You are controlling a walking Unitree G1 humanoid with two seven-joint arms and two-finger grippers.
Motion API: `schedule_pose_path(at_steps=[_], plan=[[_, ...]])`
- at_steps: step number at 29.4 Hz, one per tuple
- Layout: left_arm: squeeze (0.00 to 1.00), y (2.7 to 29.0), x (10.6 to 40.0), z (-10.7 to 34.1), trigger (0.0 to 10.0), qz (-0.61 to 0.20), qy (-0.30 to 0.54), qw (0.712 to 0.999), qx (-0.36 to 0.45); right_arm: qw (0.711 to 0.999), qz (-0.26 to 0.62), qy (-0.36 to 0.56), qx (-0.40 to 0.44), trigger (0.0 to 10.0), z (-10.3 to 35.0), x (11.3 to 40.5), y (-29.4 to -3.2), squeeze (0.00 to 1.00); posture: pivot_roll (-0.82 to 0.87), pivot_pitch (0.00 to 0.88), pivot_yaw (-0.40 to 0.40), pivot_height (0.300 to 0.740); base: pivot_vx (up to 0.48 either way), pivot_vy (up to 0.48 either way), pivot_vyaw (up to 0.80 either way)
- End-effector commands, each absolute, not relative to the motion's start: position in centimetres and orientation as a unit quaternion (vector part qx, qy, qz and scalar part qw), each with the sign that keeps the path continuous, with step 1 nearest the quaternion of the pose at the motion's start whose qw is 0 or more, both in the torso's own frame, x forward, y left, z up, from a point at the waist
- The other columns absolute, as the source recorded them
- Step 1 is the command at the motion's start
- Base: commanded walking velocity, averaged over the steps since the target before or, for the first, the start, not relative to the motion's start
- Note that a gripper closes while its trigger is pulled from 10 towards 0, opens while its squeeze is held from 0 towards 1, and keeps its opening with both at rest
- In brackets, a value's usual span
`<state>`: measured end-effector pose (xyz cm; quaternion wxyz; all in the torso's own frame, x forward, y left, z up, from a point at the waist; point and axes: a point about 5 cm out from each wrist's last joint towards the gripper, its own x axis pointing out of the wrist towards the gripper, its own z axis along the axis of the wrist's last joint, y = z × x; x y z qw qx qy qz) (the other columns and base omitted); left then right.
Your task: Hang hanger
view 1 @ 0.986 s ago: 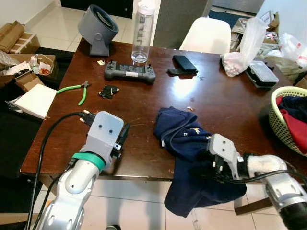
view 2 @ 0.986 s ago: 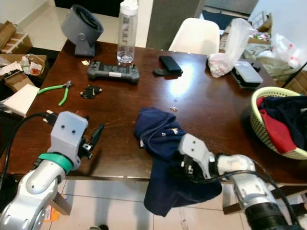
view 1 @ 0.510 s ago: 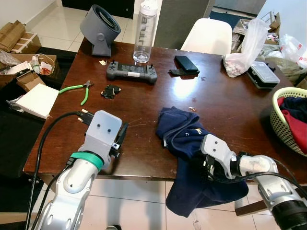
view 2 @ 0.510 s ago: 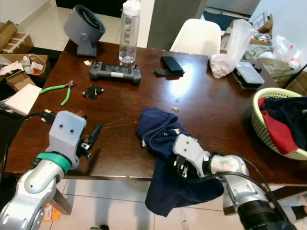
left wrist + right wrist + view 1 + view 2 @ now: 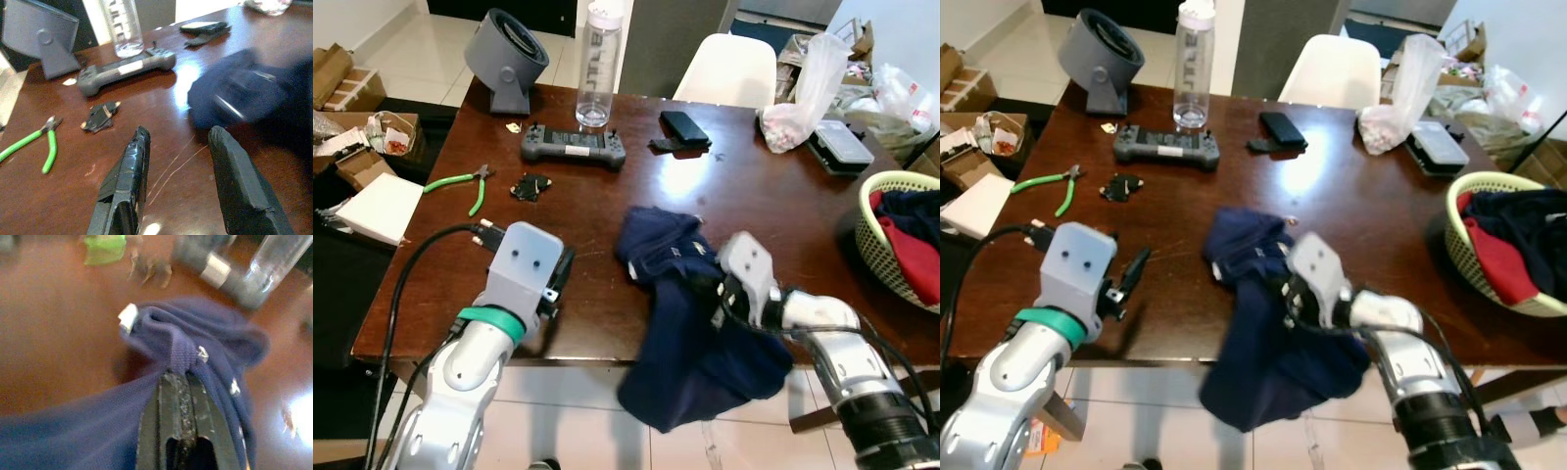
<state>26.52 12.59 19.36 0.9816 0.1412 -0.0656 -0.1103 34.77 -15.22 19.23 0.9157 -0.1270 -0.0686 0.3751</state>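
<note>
A navy blue garment (image 5: 680, 333) lies bunched on the near part of the brown table (image 5: 607, 211), and much of it hangs over the front edge. My right gripper (image 5: 178, 376) is shut on a fold of this cloth near its collar, where a white label (image 5: 128, 316) shows. Its grey wrist (image 5: 749, 274) sits just above the table's front edge. My left gripper (image 5: 180, 134) is open over bare tabletop to the left of the garment, holding nothing. No hanger can be made out.
At the back stand a grey fan (image 5: 507, 57), a clear bottle (image 5: 597, 59), a game controller (image 5: 573, 145) and a black case (image 5: 683, 127). Green pliers (image 5: 460, 184) lie left. A laundry basket (image 5: 899, 235) is at the right, a white chair (image 5: 729, 70) behind.
My right gripper has risen and moved in over the table's edge, dragging the garment up and to the left. The left arm has stayed put.
</note>
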Motion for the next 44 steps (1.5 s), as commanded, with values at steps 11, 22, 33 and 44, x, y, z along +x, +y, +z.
schedule_pose_path(at_steps=[11, 22, 33, 44], plan=[[0.0, 10.7, 23.1, 20.0, 10.0, -0.304, -0.05, 0.948, 0.081, 0.944, 0.17, -0.277, 0.061, 0.0, 31.5, 38.8, -11.0, 0.0, 0.12, 0.092, -0.033, 0.74, 0.0, 0.0, 0.0], [0.0, 12.2, 21.6, 20.1, 10.0, -0.293, -0.033, 0.952, 0.077, 0.959, 0.16, -0.221, -0.08, 4.9, 26.7, 38.9, -10.7, 0.0, 0.13, 0.108, -0.046, 0.74, 0.0, 0.0, 0.0], [0.0, 11.9, 22.9, 19.9, 10.0, -0.28, -0.028, 0.957, 0.076, 0.933, 0.22, -0.077, -0.273, 10.0, 18.8, 37.9, -13.6, 0.0, 0.1, 0.108, -0.028, 0.74, 0.0, 0.0, 0.0], [0.0, 12.0, 22.9, 20.1, 10.0, -0.267, -0.028, 0.96, 0.076, 0.906, 0.4, -0.032, -0.138, 10.0, 19.1, 36.1, -12.6, 1.0, 0.11, 0.11, -0.034, 0.74, 0.0, 0.0, 0.0]])
